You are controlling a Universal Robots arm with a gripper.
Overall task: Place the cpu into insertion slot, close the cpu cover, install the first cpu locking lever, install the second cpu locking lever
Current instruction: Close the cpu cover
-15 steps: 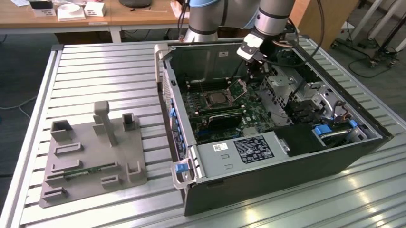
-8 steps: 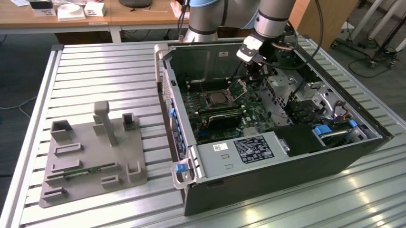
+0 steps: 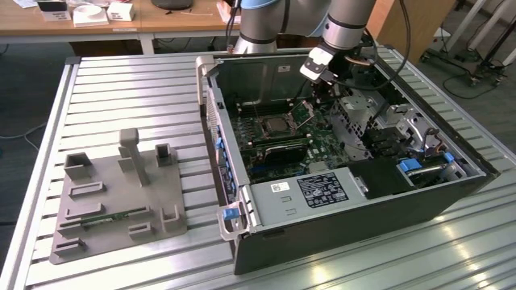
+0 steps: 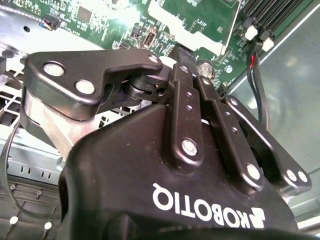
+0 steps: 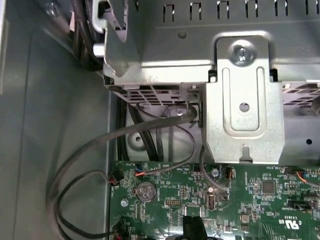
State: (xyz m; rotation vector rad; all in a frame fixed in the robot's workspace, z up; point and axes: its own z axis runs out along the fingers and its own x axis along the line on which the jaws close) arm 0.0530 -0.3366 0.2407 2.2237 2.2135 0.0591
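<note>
The robot arm (image 3: 347, 24) is reaching down into an open computer case (image 3: 363, 199) that is lying on a slatted metal table (image 3: 129, 90). The gripper (image 3: 324, 89) is hanging inside the case over the green motherboard (image 3: 327, 145), toward the case's far wall.

It is sitting near the top edge of the cpu cover (image 3: 305, 111). Whether it is touching the cover cannot be told.

In the second wrist view the gripper (image 4: 167, 70) is showing its black linkages converging. The fingers (image 4: 189, 100) are looking pressed together.

In the first wrist view the gripper (image 5: 192, 227) is poking in as one narrow black tip over the motherboard (image 5: 260, 195).

The cpu (image 3: 274, 125) is lying flat in the insertion slot (image 3: 258, 124), silvery top facing up and uncovered. The gripper is staying apart from it, off to the exterior view's right.

The cpu cover is standing tilted up, not closed, on the side of the slot toward the exterior view's right. The locking levers are too small to make out.

The second wrist view is also showing:
- the motherboard (image 4: 200, 20)
- memory slots (image 4: 270, 12)
- a black cable (image 4: 257, 85) running down beside the gripper

The first wrist view is showing:
- a bare metal drive bracket (image 5: 245, 100) sitting above the board
- black cables (image 5: 85, 160) looping from under it to the board's edge
- a round coin cell battery (image 5: 142, 191) near that edge

On the table, well apart from the case toward the exterior view's left, a grey fixture plate (image 3: 113, 205) with upright blocks is lying flat. A wooden desk (image 3: 161, 18) is standing behind the table.
</note>
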